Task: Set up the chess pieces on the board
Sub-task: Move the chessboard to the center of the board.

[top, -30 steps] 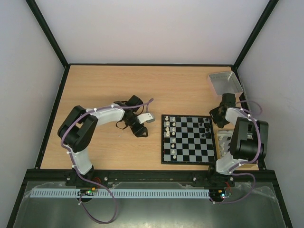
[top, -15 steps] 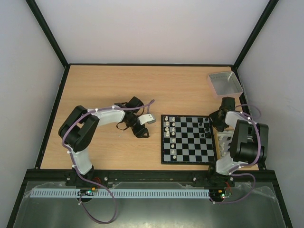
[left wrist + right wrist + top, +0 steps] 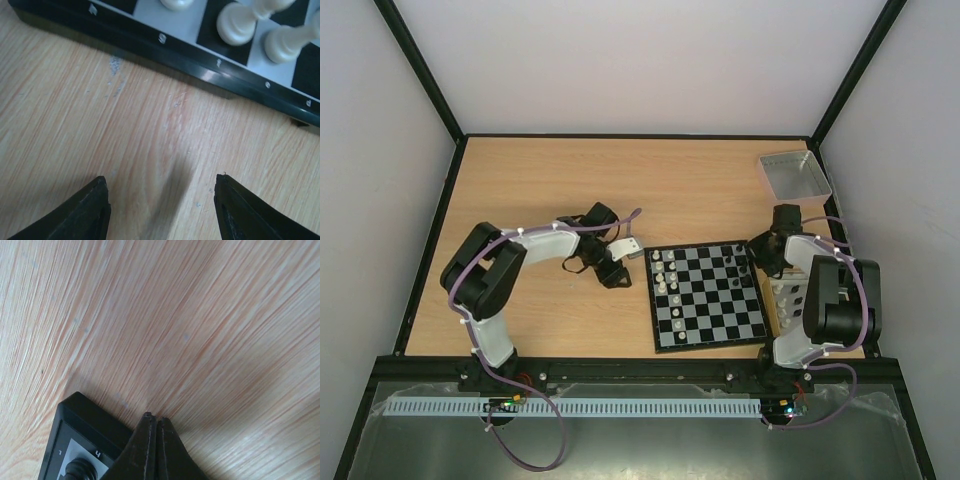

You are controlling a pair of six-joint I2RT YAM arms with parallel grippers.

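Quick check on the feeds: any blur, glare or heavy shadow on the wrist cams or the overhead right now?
Left wrist: grain of the table sharp, small glare spot on the glossy border of the board, soft shadow inside the open left gripper. Right wrist: grain clear, broad soft shadow lower right of the shut right gripper. Top external: even light, but chess pieces too small to read.
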